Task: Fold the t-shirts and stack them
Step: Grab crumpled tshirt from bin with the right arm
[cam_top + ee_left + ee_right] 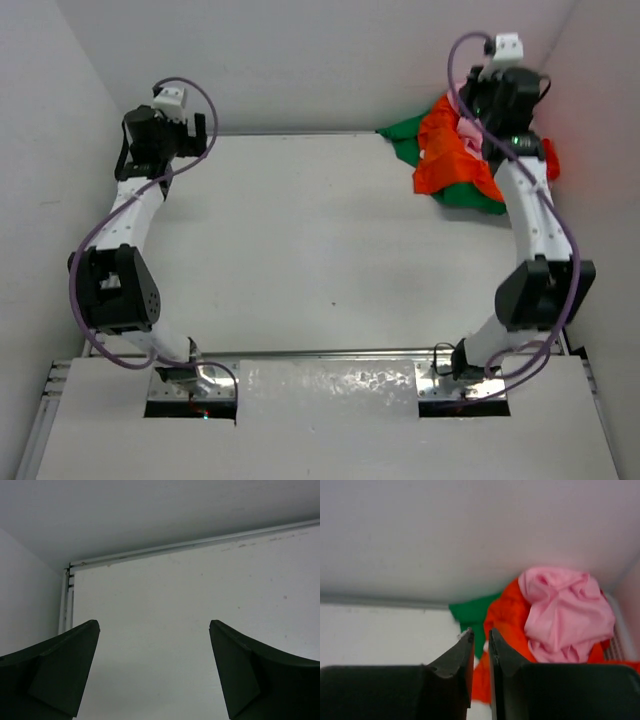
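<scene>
Top view. White table (320, 250), white walls around it. Arm bases at 7 and 5 o'clock on the near edge. Left arm (130, 215) bends up the left side, its wrist near the 10 o'clock corner over bare table; white wrist camera (172, 97) on top, purple cable (205, 100) looped beside it. Right arm (530, 215) runs up the right side to the 1 o'clock corner, its wrist over a crumpled heap of t-shirts. In the heap: green shirt (402, 133) lowest, poking out toward 9 and 6 o'clock; orange shirt (440, 152) draped over it; a sliver of pink shirt (466, 127) beside the arm; a red bit (551, 158) at 3 o'clock of the arm. Fingers of left arm visible from here, held apart.
</scene>
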`<state>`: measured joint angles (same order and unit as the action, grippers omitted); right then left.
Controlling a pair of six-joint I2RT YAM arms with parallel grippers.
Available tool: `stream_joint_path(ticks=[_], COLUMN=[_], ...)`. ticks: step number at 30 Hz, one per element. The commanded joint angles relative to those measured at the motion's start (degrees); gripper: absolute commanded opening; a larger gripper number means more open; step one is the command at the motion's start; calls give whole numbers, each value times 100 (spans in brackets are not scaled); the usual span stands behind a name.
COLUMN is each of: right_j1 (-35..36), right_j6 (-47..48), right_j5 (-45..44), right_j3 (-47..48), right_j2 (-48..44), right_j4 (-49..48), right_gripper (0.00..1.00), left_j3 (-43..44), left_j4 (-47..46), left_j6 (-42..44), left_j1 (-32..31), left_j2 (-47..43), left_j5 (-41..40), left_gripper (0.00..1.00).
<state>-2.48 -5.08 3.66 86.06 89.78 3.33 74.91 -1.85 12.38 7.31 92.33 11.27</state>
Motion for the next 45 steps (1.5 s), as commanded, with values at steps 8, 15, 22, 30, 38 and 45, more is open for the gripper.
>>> stream_joint_path(ticks=[8,15,22,30,38,45], right_j1=[-376,-692,-780,-938,-1035,-1035], right_j6=[-1179,-1802,-2338,-2682,-2814,-2463], right_j5=[-1611,-1571,-1394,-1544,-1342,-1114], right_j3=[4287,4497,4649,4032,4833,4595], right_j2=[3642,4925,5691,5357,6034,5771], right_j4=[1411,-16,-710,-1511,-1643,-1827], right_gripper=[90,81,60,69,25,0], left_j3=[884,1569,1588,1377,1315,1280], left_j4=[3128,3594,3753,3894,3920,3903], left_j6=[1241,1161,1354,1346,1478,1495], left_j1=[-1162,-1223,-1223,-1215,-1223,-1215], left_j2=[-260,539,988,848,927,927], left_j5=[-530,-238,-652,-371,-511,-503], left_gripper=[90,88,88,88,88,88])
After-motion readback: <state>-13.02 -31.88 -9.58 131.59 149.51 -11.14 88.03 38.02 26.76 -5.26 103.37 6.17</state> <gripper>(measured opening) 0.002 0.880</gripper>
